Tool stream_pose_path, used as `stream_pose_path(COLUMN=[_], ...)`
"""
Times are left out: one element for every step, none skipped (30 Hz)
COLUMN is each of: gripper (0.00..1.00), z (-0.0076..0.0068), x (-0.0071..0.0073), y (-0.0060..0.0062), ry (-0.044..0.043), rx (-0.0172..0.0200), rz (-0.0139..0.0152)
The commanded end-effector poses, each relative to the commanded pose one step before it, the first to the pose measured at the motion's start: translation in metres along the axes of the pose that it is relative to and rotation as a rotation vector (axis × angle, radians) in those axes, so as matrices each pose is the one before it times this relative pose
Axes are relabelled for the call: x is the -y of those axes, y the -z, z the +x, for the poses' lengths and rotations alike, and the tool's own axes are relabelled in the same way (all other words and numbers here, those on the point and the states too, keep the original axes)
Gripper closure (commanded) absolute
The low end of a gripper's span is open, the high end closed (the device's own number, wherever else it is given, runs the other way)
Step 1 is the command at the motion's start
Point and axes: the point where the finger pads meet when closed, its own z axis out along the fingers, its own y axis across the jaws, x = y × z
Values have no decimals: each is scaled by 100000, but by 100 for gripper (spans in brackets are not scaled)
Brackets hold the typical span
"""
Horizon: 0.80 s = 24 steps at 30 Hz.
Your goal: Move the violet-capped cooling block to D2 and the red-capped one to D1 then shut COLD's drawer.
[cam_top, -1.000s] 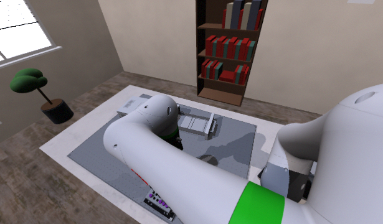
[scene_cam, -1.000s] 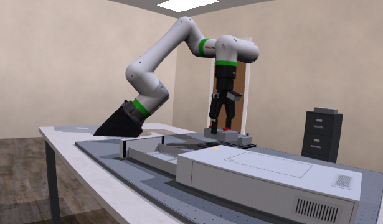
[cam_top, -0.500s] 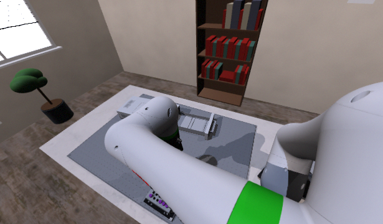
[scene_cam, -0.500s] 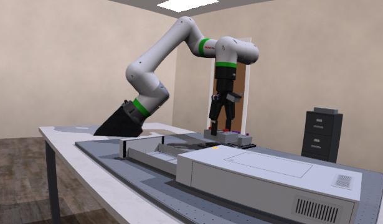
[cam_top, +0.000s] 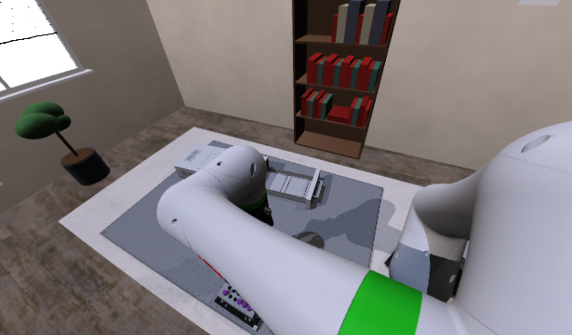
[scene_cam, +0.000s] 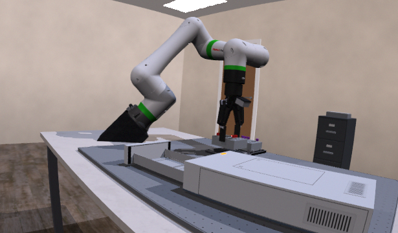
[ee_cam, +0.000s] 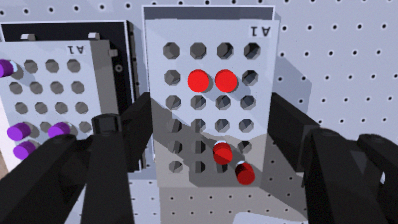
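Observation:
My gripper point(scene_cam: 230, 137) point(ee_cam: 209, 108) is shut on the red-capped cooling block point(scene_cam: 236, 143) point(ee_cam: 210, 115), with a finger along each long side. The block looks level and a little above the deck at D1; its exact height is hard to tell. Its red-capped tubes stand in bores. The violet-capped block point(cam_top: 236, 301) point(scene_cam: 254, 145) point(ee_cam: 42, 98) lies in the black slot D2 point(ee_cam: 113, 31), its violet-capped tubes in bores. The cooler COLD point(cam_top: 192, 160) point(scene_cam: 276, 191) has its drawer point(cam_top: 290, 186) point(scene_cam: 150, 151) pulled out, with no block visible in it. The lamp point(scene_cam: 223, 154) is lit amber.
The perforated deck point(cam_top: 146, 228) point(ee_cam: 340, 70) lies on the white table point(cam_top: 87, 214). The open drawer sticks out from COLD behind the gripper in the top view. The violet-capped block stands close beside one finger. My arm hides the gripper in the top view.

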Motion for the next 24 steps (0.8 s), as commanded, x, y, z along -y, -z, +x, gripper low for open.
stream_pose_path(gripper=[90, 90, 90, 90, 90, 90, 90, 90, 90, 90, 90, 90, 90, 90, 90, 90, 90, 90, 90, 90, 90, 90, 90, 90], z=[44, 0, 0, 0, 0, 0, 0, 0, 0, 0, 0, 0, 0, 0, 0, 1, 2, 1, 1, 0, 0, 0, 0, 0], x=[-16, 0, 0, 0, 0, 0, 0, 0, 0, 0, 0, 0, 0, 0, 1, 1, 1, 1, 1, 0, 0, 0, 0, 0], y=[43, -13, 0, 0, -12, -11, -11, -10, -10, -9, -9, 24, 24, 24, 24, 24, 23, 21, 19, 0, 0, 17, 16, 16], ry=[46, 0, 0, 0, 0, 0, 0, 0, 0, 0, 0, 0, 0, 0, 2, 4, 4, 3, 2, 0, 0, 1, 1, 0], rx=[-138, 0, 0, 0, 0, 0, 0, 0, 0, 0, 0, 0, 0, 0, 0, 0, 0, 0, 0, 0, 0, 0, 0, 0], rz=[-81, 0, 0, 0, 0, 0, 0, 0, 0, 0, 0, 0, 0, 0, 0, 0, 0, 0, 0, 0, 0, 0, 0, 0])
